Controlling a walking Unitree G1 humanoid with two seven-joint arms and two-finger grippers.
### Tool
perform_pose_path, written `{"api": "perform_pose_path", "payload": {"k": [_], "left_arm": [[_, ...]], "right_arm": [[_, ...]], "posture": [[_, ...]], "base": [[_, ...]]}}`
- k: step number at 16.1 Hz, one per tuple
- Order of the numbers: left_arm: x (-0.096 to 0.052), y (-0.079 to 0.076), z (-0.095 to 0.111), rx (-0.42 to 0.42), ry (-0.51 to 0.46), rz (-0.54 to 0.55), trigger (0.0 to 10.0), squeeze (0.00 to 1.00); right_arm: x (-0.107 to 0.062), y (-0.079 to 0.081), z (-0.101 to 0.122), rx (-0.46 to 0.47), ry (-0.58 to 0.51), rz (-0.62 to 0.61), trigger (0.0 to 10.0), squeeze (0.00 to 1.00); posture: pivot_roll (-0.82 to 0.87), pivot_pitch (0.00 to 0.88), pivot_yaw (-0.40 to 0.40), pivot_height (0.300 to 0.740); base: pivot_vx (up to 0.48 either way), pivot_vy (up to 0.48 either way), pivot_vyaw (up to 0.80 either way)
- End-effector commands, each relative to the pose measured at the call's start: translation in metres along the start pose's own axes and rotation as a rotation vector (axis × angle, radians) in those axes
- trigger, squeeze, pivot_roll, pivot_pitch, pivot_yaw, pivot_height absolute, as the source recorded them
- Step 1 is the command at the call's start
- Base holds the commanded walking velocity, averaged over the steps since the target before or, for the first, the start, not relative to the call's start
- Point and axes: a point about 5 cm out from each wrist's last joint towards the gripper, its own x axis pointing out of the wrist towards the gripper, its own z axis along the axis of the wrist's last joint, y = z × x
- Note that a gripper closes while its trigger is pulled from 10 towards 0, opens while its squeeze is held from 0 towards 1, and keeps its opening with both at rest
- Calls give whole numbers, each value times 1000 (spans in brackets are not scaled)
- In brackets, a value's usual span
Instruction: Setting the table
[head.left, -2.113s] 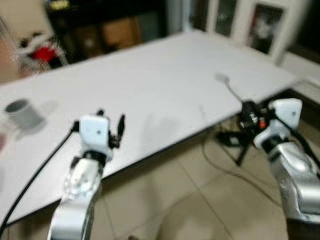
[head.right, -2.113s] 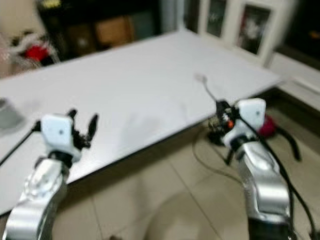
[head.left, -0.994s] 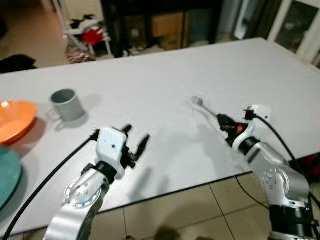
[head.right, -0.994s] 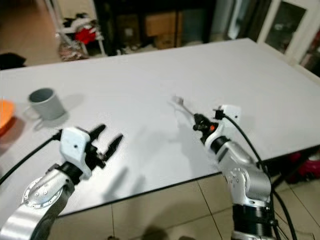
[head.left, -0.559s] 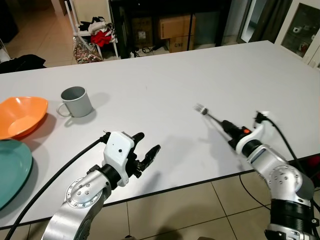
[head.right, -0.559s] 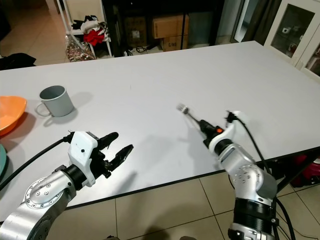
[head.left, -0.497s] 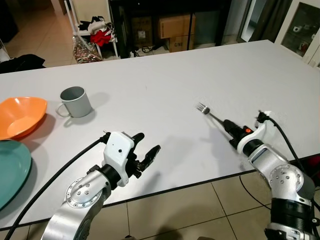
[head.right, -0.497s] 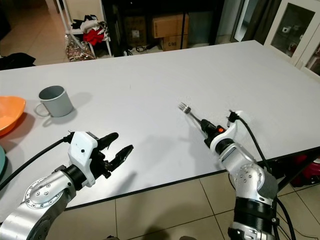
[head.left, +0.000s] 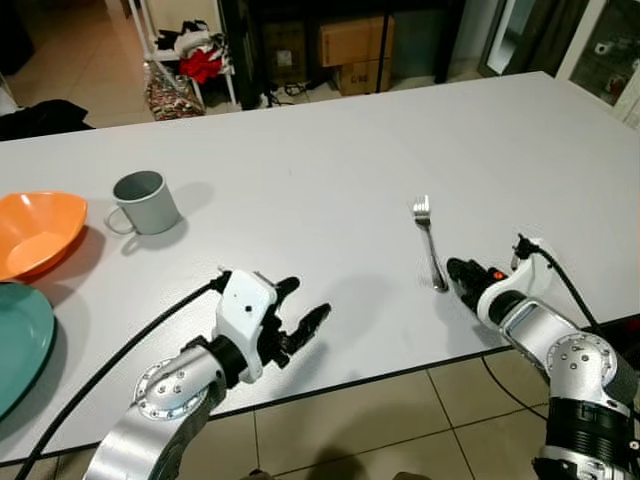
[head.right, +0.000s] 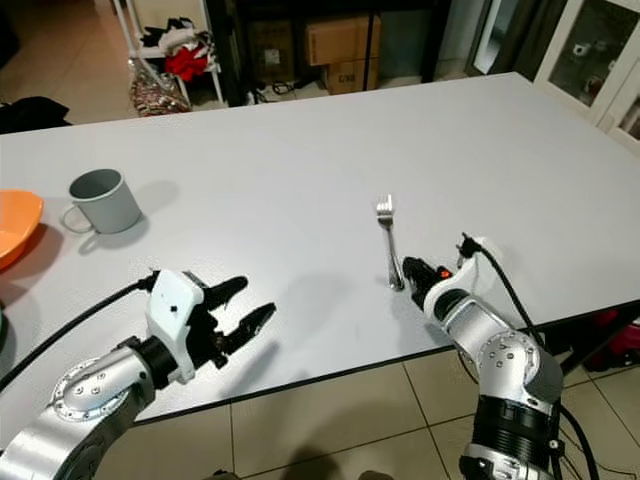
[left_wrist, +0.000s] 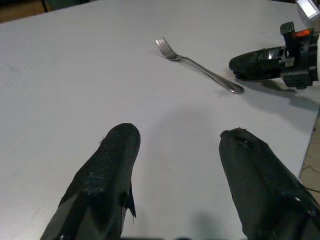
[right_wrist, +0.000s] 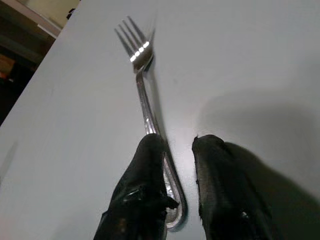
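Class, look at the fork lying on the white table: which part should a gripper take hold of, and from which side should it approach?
Grip the fork by its slim handle, near the end closest to the table's front edge. It lies flat, tines pointing away from the robot, so the handle end is closest. The right gripper sits right at that end; probably come from above, fingers straddling the handle's width.

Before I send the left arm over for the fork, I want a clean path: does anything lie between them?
Nothing visible does. Bare white table lies between the left gripper and the fork. The right gripper sits at the fork's handle end, beyond it.
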Motion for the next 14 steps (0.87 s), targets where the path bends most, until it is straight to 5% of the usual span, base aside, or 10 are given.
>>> {"api": "perform_pose_path", "payload": {"k": [1,4,6,9,11,14], "left_arm": [[-2,-2,1,9,6,-15,10000,0],[-3,-2,2,11,6,-15,10000,0],[-6,1,3,3,-13,25,10000,0],[-12,12,3,-4,-49,207,10000,0],[-10,9,3,4,-45,205,10000,0],[-9,10,3,32,-42,224,10000,0]], "right_arm": [[-3,-3,0,-2,5,-18,10000,973],[-8,-4,5,-44,-7,-16,10000,984],[-20,6,18,-160,-84,92,10000,1000],[-34,32,17,-486,-149,240,10000,1000],[-22,37,8,-727,-105,191,10000,1000],[-10,44,6,-860,-71,204,10000,1000]], "posture": [[-131,25,52,740],[-128,20,49,740],[-126,19,50,740],[-138,14,68,740],[-134,10,69,740],[-127,0,65,740]], "base": [[0,0,0],[0,0,0],[0,0,0],[0,0,0],[0,0,0],[0,0,0]]}}
